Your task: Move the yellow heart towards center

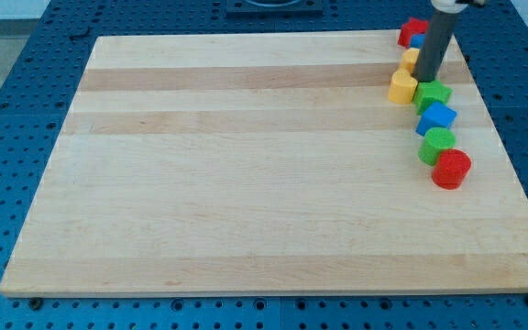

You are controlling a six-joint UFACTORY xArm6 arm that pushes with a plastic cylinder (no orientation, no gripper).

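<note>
So, yellow heart (402,87): sits on the wooden board (246,183) near the view's top right, well away from the middle.
Tip (426,80): my tip is down just to the right of the yellow heart — touching or a hair off, can't tell; it's a plain rod, nothing clamped.
Behind the rod: another yellow block (411,57), a blue one (417,41) and a red one (412,29), shapes mostly hidden.
Column below the tip: green block (434,95), blue cube (437,117), green cylinder (436,145), red cylinder (451,169) — packed closely, running down the view's right.
</note>
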